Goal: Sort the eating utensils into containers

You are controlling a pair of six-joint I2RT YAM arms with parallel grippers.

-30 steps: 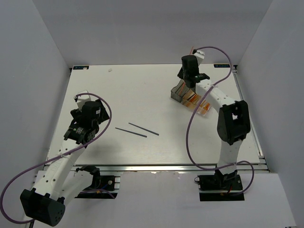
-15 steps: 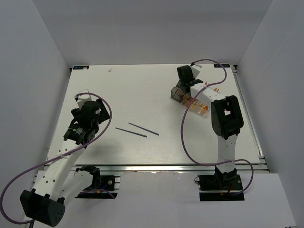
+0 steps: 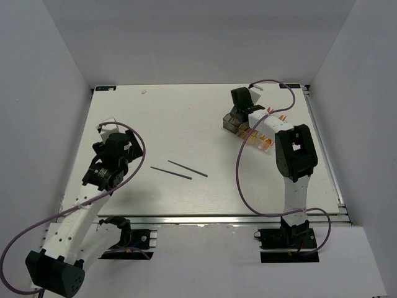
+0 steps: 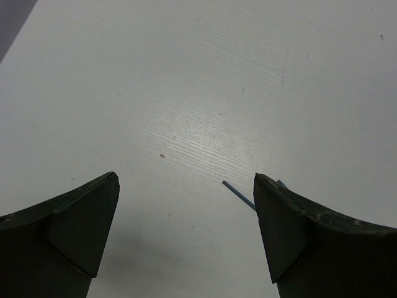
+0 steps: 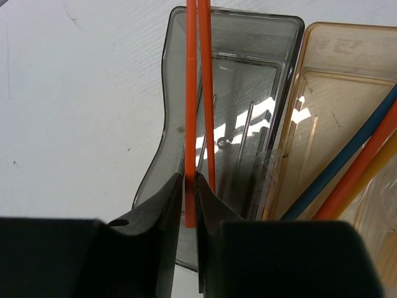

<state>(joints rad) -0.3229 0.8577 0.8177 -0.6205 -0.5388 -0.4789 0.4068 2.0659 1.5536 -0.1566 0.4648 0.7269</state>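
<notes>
On the white table (image 3: pixel 186 124) I count two thin dark blue-grey plastic sticks (image 3: pixel 187 168), lying loose. At my right gripper (image 5: pixel 190 180) there are two thin orange plastic sticks (image 5: pixel 190 93) (one between its fingers, the other just beside). Of bins I can count two for certain from my right wrist: one smoky dark grey translucent plastic bin (image 5: pixel 254 81) and one amber-orange translucent plastic bin (image 5: pixel 329 93). From overhead the row is too small for me to count. In the amber one I see three slender pieces: one blue stick (image 5: pixel 353 141), one orange stick (image 5: pixel 360 162) and one yellow stick (image 5: pixel 389 154). That makes seven sticks, and two grippers, counting my left gripper (image 4: pixel 186 177).
</notes>
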